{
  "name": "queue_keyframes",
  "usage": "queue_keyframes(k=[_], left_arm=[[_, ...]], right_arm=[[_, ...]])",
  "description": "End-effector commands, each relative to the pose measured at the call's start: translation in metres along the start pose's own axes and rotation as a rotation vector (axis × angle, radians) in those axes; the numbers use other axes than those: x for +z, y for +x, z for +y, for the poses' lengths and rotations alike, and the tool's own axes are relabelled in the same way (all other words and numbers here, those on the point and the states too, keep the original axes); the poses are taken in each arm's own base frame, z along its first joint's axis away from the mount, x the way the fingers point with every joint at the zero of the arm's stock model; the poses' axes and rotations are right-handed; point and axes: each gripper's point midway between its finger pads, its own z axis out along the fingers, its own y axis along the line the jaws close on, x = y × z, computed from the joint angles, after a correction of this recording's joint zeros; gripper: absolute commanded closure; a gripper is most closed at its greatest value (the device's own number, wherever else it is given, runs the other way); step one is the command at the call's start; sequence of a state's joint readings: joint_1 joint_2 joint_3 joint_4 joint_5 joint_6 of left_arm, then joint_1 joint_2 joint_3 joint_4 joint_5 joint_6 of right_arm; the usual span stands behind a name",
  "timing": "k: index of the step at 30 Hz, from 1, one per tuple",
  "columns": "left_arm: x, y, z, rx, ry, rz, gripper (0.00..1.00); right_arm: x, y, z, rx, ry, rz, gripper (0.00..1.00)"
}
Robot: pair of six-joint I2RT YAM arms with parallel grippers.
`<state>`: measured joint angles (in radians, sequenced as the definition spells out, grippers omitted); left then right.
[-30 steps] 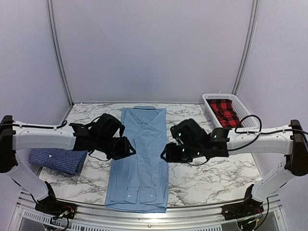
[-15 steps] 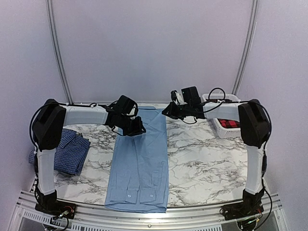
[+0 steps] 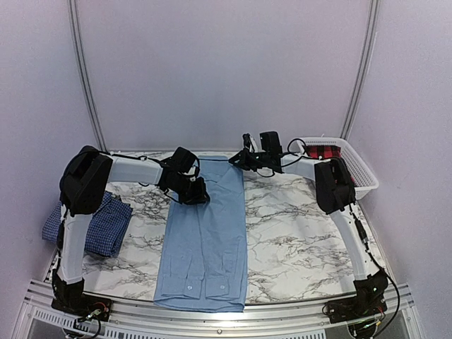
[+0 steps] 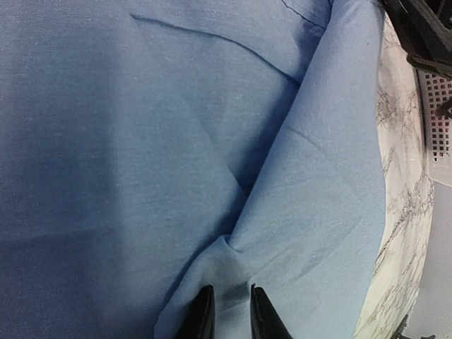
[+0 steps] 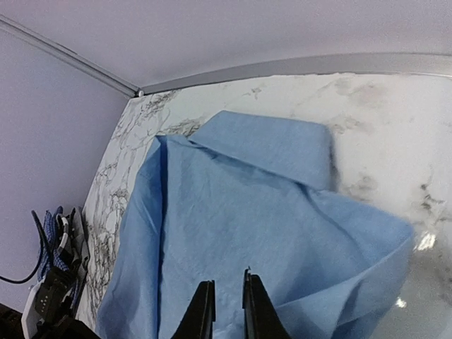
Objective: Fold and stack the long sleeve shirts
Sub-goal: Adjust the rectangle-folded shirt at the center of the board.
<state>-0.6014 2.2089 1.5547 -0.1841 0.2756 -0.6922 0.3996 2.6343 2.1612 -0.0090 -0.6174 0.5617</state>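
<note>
Hands (left [image 4: 230, 289], right [image 5: 227, 280]) pinch-tight on blue shirt [image 3: 208, 226]

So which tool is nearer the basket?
Right. The right tool is at the light blue shirt's far right corner, toward the basket; the left tool is on the middle of the shirt's width.

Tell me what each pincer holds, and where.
The left pincer pinches a fold of the light blue shirt near the middle of its width, toward the collar end. The right pincer seems to grip the same shirt at its far right shoulder corner.
</note>
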Motion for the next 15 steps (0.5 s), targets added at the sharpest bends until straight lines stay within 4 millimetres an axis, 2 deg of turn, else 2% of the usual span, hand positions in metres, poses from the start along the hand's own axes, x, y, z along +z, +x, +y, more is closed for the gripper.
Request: queue_keyframes(k=[1, 5, 8, 12, 15], left_arm=[[0.007, 0.002, 0.013, -0.017, -0.007, 0.018, 0.8], [0.007, 0.0, 0.013, -0.019, -0.003, 0.018, 0.8], [0.006, -0.001, 0.012, -0.018, 0.002, 0.018, 0.8], [0.001, -0.004, 0.006, -0.005, 0.015, 0.008, 0.8], [-0.006, -0.009, 0.001, 0.005, 0.026, -0.007, 0.8]], right_arm=[[0.004, -0.026, -0.018, 0.06, -0.082, -0.049, 0.88], [0.009, -0.025, -0.033, 0.096, -0.068, -0.083, 0.89], [0.011, -0.024, -0.036, 0.106, -0.069, -0.09, 0.9], [0.003, -0.037, -0.027, 0.071, -0.057, -0.101, 0.9], [-0.009, -0.054, -0.008, 0.027, -0.054, -0.12, 0.87]])
